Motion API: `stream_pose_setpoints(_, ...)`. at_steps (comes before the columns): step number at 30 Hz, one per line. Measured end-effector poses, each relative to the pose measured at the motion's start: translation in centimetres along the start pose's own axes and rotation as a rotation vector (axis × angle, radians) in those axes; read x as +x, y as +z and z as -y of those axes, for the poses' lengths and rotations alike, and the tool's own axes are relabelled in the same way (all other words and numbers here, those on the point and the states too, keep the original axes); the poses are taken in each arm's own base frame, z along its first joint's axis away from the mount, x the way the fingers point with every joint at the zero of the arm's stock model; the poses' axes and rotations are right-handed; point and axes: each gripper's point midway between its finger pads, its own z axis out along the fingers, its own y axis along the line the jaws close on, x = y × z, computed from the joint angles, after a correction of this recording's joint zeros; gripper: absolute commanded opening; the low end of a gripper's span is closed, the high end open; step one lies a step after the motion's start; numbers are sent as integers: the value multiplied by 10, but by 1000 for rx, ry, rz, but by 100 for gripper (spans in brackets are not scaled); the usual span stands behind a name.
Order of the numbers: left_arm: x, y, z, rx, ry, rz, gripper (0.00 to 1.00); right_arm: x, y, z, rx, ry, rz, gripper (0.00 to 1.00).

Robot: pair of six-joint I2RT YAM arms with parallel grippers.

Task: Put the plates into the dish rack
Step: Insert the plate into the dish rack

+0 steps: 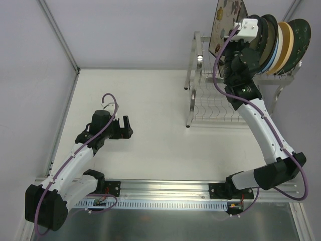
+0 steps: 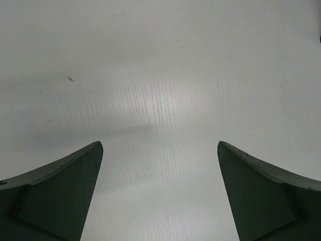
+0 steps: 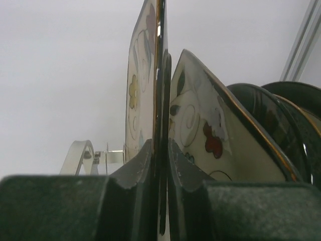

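My right gripper (image 3: 160, 150) pinched the square plate (image 3: 143, 90) by its edge, left gripper (image 2: 159, 145) gaping empty; I judged it should sink upright into the rack's (image 1: 220, 108) end slot, clear of its neighbour (image 3: 200, 120).

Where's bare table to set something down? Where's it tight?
Bare: table left of the dish rack, including under the open left gripper. Crowded: rack's upper tier, plates packed on edge, right gripper shut on the square floral plate.
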Motion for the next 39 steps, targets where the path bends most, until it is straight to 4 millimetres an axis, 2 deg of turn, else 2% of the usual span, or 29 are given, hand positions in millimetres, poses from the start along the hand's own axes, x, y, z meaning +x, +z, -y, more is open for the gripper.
stream_pose_setpoints(4, 0, 0, 0, 0, 0, 0, 99, -2, -7, 5, -4, 13, -43, 1)
stream_pose_setpoints(8, 0, 0, 0, 0, 0, 0, 99, 23, -18, 2, -24, -23, -151, 1)
stream_pose_setpoints(18, -1, -1, 0, 2, 1, 6, 99, 25, -25, 4, 6, -7, -137, 0)
stream_pose_setpoints(24, -2, -2, 1, 3, 1, 10, 99, 19, -21, 0, 1, -39, -110, 0)
stream_pose_setpoints(35, -7, -6, 3, 10, 4, 37, 99, -13, 7, -9, 8, -81, -6, 0)
stream_pose_setpoints(39, -9, -8, 3, 10, 5, 47, 99, -17, 10, -10, 4, -93, 14, 1)
